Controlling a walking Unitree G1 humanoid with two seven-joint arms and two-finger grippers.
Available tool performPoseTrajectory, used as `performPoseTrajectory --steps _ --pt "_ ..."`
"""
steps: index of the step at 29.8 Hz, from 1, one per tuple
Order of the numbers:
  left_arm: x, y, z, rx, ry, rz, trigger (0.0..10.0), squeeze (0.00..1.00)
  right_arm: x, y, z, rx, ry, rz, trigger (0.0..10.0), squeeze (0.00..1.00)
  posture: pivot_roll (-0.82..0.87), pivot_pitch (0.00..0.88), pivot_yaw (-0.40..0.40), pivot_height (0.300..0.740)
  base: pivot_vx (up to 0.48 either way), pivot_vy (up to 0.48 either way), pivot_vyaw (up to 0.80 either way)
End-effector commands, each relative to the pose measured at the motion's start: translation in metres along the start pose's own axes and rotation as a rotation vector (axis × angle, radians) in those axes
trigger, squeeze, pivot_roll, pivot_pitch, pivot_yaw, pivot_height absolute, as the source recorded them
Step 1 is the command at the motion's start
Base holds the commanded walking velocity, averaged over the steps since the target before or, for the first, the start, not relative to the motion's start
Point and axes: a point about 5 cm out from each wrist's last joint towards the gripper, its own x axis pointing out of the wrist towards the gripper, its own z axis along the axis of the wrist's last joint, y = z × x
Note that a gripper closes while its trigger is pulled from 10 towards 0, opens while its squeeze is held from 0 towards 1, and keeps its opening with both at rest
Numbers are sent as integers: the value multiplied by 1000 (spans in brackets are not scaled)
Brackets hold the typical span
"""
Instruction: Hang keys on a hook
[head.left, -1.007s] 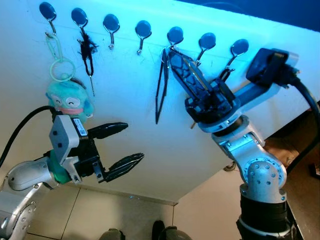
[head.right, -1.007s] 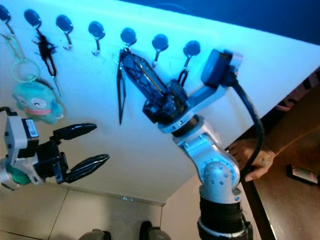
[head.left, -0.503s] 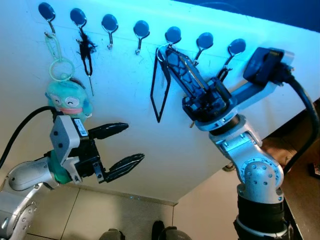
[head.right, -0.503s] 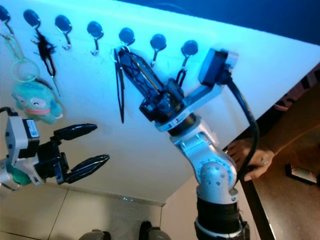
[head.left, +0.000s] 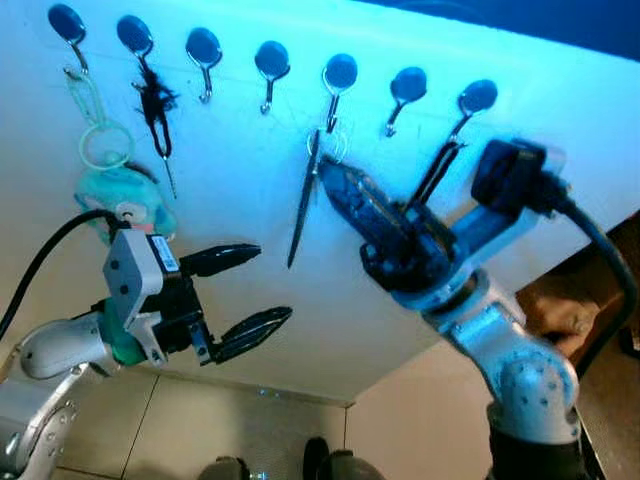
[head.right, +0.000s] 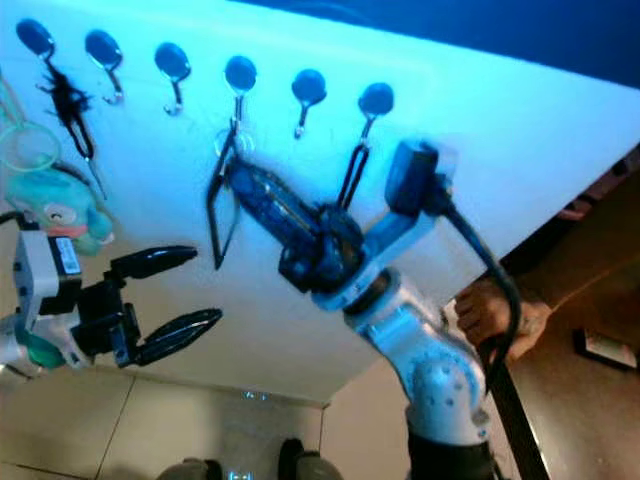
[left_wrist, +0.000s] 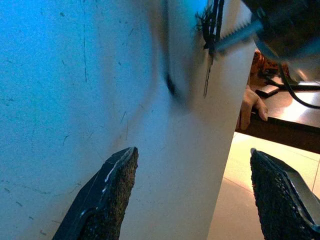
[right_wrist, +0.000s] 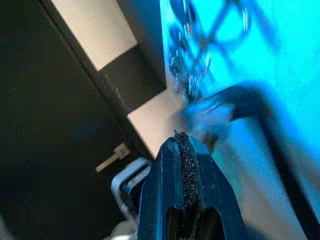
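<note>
Black strap loop (head.left: 303, 205) with keyring on round-headed hook (head.left: 339, 75), right gripper (head.left: 330, 175) pinched closed just below, left gripper (head.left: 250, 290) spread wide, rough-grained pads (left_wrist: 112, 192) in wrist view.

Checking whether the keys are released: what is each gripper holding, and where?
Nothing: left gripper open, right gripper shut empty; keys hang on hook.

Motion is blurring the keys (right_wrist: 200, 65) in the right wrist view, and the left edge is cutting off the green ring (head.right: 15, 150).
</note>
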Motion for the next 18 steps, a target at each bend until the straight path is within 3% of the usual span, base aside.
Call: performPoseTrajectory --steps 1,7,8,9,10,13,14,18 --pt "2 -6 -1 -1 -1 -27 10000 1000 0 7 1 -3 -7 38 0 0 114 142 -38 740 0 0 0" --pt "3 -6 0 -1 -2 -33 10000 1000 -2 6 1 -7 -19 22 0 0 114 140 -38 740 0 0 0" --pt "3 -6 0 0 -1 -34 10000 1000 -4 4 -2 -20 -3 4 2078 0 116 139 -38 740 0 0 0" --pt "3 -6 0 0 -1 -36 10000 1000 -5 2 -3 -30 9 -8 2078 0 116 139 -38 740 0 0 0" --pt "4 -6 0 0 -1 -37 10000 1000 -6 0 -6 -36 23 -31 10000 0 119 138 -38 740 0 0 0" --pt "4 -6 0 -1 -2 -38 10000 1000 -7 -1 -7 -37 31 -44 10000 0 120 136 -37 740 0 0 0" --pt "4 -7 0 -3 -3 -40 10000 1000 -9 -2 -9 -25 30 -47 10000 1000 120 136 -37 740 0 0 0" --pt "4 -7 -1 -16 -6 -40 10000 1000 -15 0 -10 -11 35 -25 10000 1000 119 133 -35 740 0 0 0"
